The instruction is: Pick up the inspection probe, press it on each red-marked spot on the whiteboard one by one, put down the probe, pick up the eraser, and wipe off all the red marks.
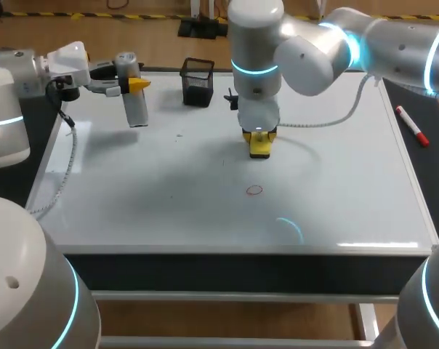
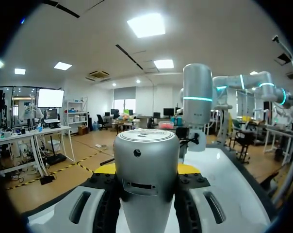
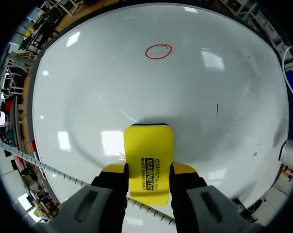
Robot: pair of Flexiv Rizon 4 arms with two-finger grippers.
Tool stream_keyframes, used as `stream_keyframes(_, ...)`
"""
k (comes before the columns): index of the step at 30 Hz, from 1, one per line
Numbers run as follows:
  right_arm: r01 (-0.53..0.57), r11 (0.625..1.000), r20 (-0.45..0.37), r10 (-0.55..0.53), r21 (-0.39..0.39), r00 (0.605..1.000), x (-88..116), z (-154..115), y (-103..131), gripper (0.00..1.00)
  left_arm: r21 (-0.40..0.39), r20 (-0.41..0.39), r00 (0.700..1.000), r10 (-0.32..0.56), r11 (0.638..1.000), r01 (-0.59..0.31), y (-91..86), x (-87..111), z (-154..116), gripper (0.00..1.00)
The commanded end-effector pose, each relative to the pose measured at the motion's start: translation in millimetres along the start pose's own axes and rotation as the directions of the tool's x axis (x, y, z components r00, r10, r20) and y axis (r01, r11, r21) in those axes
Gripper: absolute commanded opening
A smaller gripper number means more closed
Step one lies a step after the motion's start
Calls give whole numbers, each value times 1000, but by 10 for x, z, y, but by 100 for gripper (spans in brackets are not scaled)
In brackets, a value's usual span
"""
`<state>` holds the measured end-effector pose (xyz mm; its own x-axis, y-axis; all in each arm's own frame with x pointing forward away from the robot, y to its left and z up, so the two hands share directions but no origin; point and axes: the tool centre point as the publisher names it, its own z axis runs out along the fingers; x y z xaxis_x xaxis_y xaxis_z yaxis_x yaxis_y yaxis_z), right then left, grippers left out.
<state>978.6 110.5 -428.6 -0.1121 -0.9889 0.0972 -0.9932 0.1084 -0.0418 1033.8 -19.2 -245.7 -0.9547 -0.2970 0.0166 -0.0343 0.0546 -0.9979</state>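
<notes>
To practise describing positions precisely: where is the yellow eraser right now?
In the head view, the yellow eraser is near the middle of the whiteboard, gripped by the right claw, with the red circle just nearer the camera.

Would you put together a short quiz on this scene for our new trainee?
1. True or false: the left gripper holds nothing.
2. How many red marks show on the whiteboard? A none; B one; C three.
3. Fill in: the right gripper is shut on the yellow ____.
Key: 1 false, it is shut on the inspection probe. 2 B, a single red circle. 3 eraser.
</notes>
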Motion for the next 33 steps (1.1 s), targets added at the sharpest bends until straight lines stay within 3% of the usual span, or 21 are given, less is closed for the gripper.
stream_keyframes(1, -20, 1000, 4, 20, 0, 1000, 260, 72, 2, 0, 0, 0, 1000, 1, 1000, -1, -12, 6, -7, 0)
stream_keyframes(12, -100, 995, -13, 100, -4, 995, 694, 52, -46, 0, 0, 0, 1000, 1, 1000, -1, -12, 6, -7, 0)
stream_keyframes(15, -101, 995, -19, 101, -13, 995, 768, -45, -60, 0, 0, 0, 1000, 1, 1000, -1, -12, 6, -7, 0)
stream_keyframes(24, -160, 987, 70, 159, 2, 985, 1192, -472, -252, 0, 0, 0, 1000, 1, 1000, -1, -12, 6, -7, 0)
stream_keyframes(28, -201, 979, 106, 200, 6, 974, 1356, -558, -342, 0, 0, 0, 1000, 1, 1000, -1, -12, 6, -7, 0)
stream_keyframes(33, -224, 975, 83, 222, 16, 972, 1518, -557, -412, 0, 0, 0, 1000, 1, 1000, -1, -12, 6, -7, 0)
